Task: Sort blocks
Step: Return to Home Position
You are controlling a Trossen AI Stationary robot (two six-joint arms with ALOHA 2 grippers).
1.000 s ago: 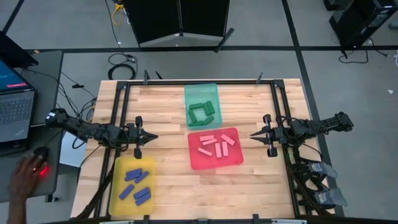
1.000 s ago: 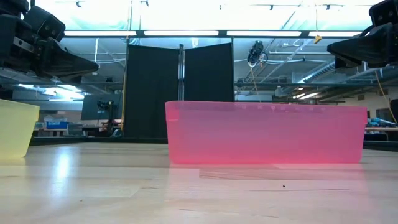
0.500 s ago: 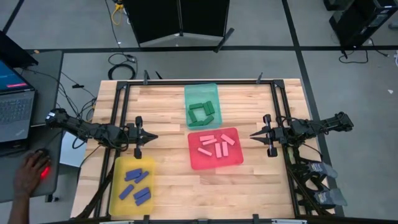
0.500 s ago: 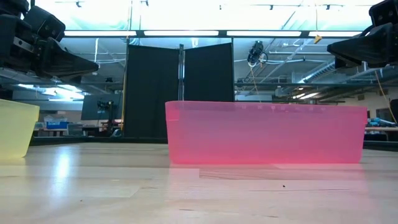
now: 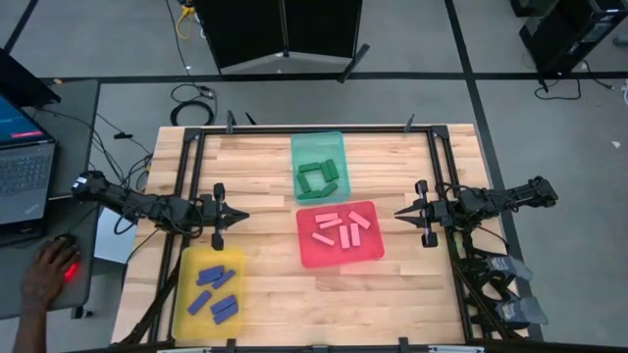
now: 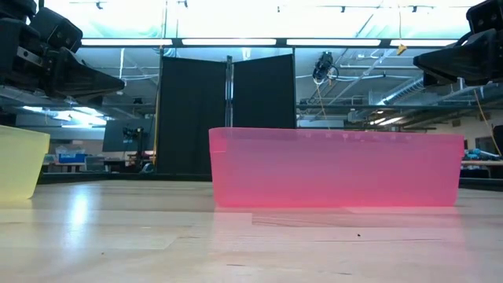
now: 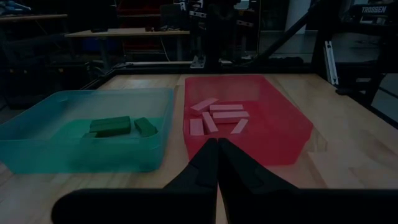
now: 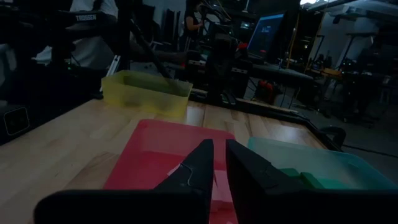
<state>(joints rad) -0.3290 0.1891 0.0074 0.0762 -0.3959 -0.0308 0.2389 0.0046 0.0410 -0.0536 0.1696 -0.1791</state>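
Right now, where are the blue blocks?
High view: the blue blocks lie in the yellow tray on the table's left side, just below the left end effector in the picture and left of the pink tray.

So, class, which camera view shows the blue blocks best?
The high view: it looks straight down into the yellow tray, so the blue blocks lie in plain sight. The low view and the right wrist view show only that tray's wall, hiding them. The left wrist view misses the tray.
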